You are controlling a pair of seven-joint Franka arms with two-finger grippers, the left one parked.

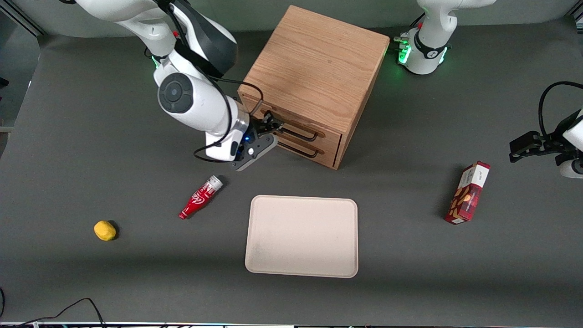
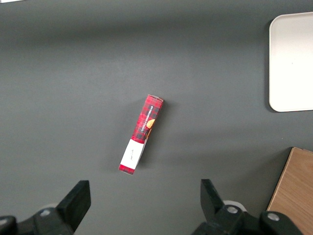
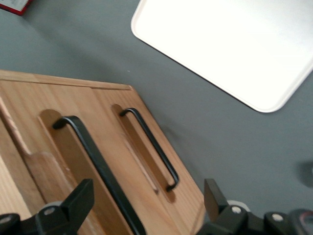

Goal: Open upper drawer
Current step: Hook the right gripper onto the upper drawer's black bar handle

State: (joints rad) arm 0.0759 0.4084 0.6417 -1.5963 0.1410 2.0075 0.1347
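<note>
The oak cabinet (image 1: 314,68) stands at the middle of the table. Its upper drawer (image 1: 331,135) looks shut flush, with a thin black bar handle (image 1: 298,131). The lower drawer's handle (image 1: 298,151) lies just below. My right gripper (image 1: 269,122) is in front of the drawer face, at the working-arm end of the upper handle. In the right wrist view the gripper (image 3: 145,205) is open, its fingers (image 3: 73,200) wide apart. The upper handle (image 3: 95,156) runs between them, untouched. The lower handle (image 3: 151,147) also lies within the gap, farther out.
A cream tray (image 1: 301,236) lies nearer the front camera than the cabinet. A red bottle (image 1: 200,197) and a yellow lump (image 1: 104,230) lie toward the working arm's end. A red box (image 1: 468,192) lies toward the parked arm's end.
</note>
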